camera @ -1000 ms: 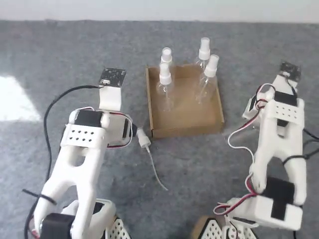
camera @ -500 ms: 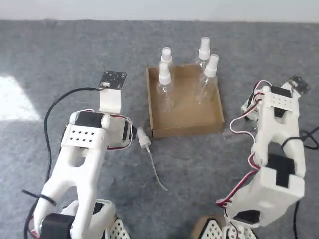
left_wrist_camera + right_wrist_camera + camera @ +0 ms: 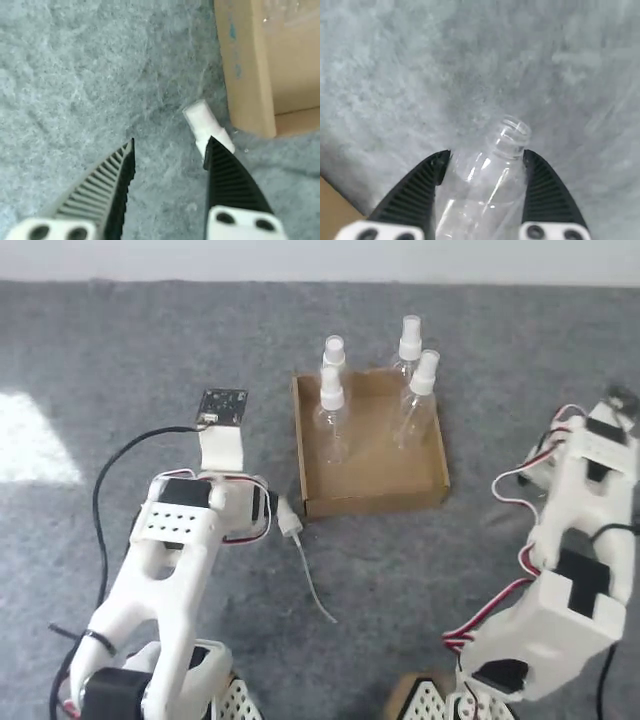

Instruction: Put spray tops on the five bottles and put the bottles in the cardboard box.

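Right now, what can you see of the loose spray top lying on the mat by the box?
The spray top is white, plastic by its look: a stubby head with a thin pale tube trailing away from the cardboard box. It is fitted to nothing and lies on its side on the grey mat, just outside the box's near corner; whether they touch I can't tell. The open left gripper is over it, one finger partly hiding the head, not gripping it.

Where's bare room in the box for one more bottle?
The cardboard box floor is bare along its near wall; the capped bottles crowd the far part. Outside its near-left corner it is tight: loose spray top and left gripper.
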Motion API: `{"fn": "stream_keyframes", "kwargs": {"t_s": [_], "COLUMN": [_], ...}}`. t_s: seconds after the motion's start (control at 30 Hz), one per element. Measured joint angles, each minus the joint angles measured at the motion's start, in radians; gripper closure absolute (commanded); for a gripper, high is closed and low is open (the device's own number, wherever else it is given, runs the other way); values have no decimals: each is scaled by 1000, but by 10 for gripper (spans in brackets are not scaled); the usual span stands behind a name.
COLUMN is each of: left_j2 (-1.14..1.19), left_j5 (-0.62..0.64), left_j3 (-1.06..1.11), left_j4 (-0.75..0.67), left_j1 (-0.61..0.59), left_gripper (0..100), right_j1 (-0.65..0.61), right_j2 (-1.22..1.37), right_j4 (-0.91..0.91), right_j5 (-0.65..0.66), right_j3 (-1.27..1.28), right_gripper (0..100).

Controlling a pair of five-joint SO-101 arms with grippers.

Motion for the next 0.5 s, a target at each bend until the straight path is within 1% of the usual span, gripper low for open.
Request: {"fn": "stream_keyframes", "kwargs": {"t_s": [0.13,0.27,0.33,0.5], "left_j2": [0,8,34,206], "left_j5": [11,32,37,54], "left_j3": [0,0,0,-81], "left_j4": [-11,-31,-34,-26], "left_j1": [-2,-2,-2,-2], "left_gripper": [790,790,790,790], "right_j1": [18,23,40,98], "right_j2": [9,9,9,9], "right_j4": [94,152,153,161], "right_j5": [354,678,793,1000], "right_j3": [-60,-64,-64,-66], "right_gripper": [912,912,912,909]}}
